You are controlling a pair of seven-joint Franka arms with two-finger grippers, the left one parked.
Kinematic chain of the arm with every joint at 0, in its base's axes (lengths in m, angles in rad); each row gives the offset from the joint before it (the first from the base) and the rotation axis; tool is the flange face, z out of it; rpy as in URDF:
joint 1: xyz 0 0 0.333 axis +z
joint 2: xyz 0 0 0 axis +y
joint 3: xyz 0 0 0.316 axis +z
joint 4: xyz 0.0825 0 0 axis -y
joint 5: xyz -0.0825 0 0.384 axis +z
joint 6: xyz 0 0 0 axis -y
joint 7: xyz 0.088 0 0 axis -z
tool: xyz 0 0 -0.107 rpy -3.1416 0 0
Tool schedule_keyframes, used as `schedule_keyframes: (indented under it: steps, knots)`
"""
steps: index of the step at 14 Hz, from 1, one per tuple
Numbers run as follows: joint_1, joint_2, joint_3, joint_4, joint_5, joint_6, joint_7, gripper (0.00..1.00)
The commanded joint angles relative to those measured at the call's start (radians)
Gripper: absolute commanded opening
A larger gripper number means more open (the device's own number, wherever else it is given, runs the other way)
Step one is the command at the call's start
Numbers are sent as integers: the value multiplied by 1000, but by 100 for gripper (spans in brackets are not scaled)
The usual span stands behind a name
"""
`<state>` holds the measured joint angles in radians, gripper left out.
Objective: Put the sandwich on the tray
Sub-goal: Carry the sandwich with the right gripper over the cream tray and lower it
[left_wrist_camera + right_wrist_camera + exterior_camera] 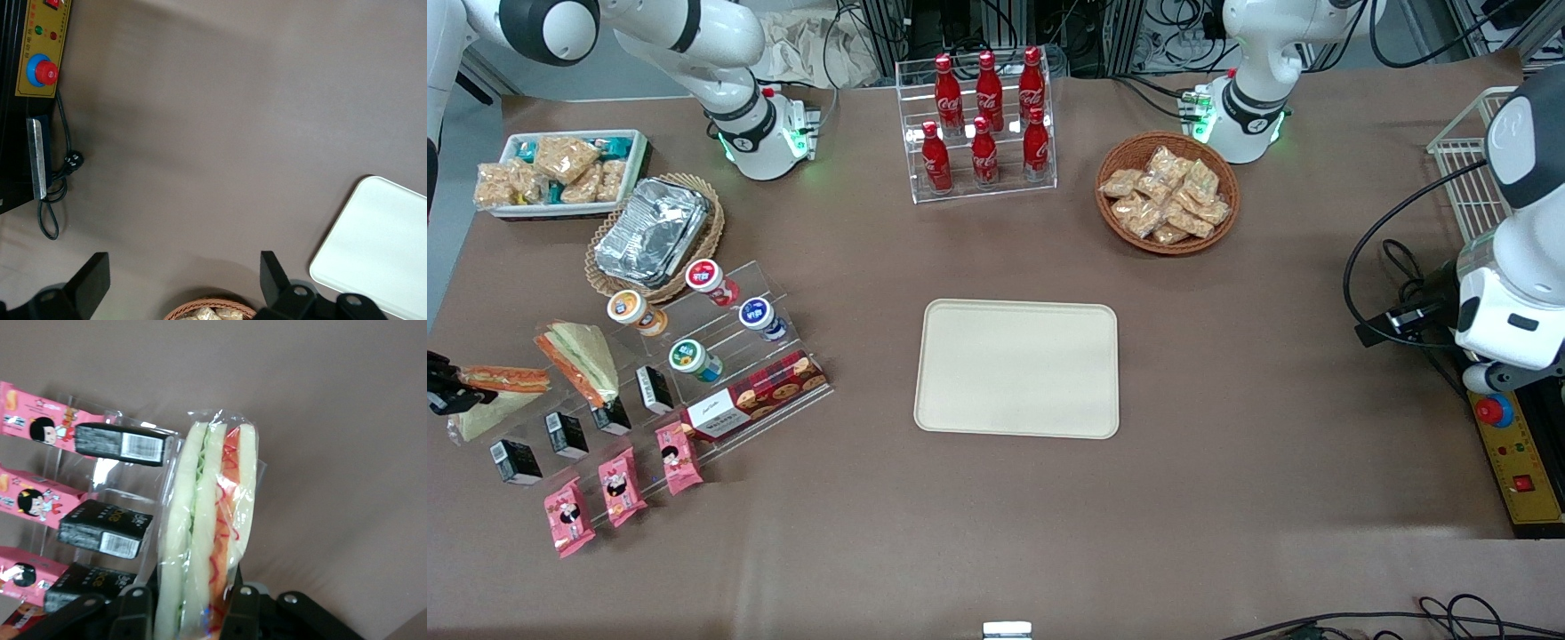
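My right gripper [447, 384] is at the working arm's end of the table, closing on a wrapped wedge sandwich [496, 393]. In the right wrist view the sandwich [210, 520] stands between the two fingers [243, 613], with white bread and red and green filling showing along its edge, and the gripper [190, 617] is closing around its lower part. A second wrapped sandwich [580, 358] leans on the clear stand beside it. The cream-beige tray [1018, 369] lies flat and bare at the table's middle, well apart from the gripper. A corner of the tray [383, 247] also shows in the left wrist view.
A clear stepped stand [720, 356] beside the gripper holds yoghurt cups, black cartons [107, 527], a biscuit box and pink snack packs [569, 516]. A foil-tray basket [654, 233], a white snack bin [560, 171], a cola rack [983, 124] and a wicker basket [1167, 191] stand farther from the front camera.
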<state>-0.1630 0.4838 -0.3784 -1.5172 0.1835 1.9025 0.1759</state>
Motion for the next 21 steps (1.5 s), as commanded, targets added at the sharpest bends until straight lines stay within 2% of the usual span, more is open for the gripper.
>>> schedule_keyframes:
  steps: [1, 4, 6, 11, 14, 21]
  knots:
    - [-1, -21, 4, 17, 14, -54, -33, 10]
    - [8, -25, 9, 109, 11, -153, -35, 10]
    - [31, -36, 9, 126, 10, -168, -38, 10]
    - [92, -62, 12, 193, 11, -168, -220, 11]
    - [181, -73, 10, 213, 10, -169, -308, 11]
    - [486, -102, 12, 218, -6, -154, -306, 12]
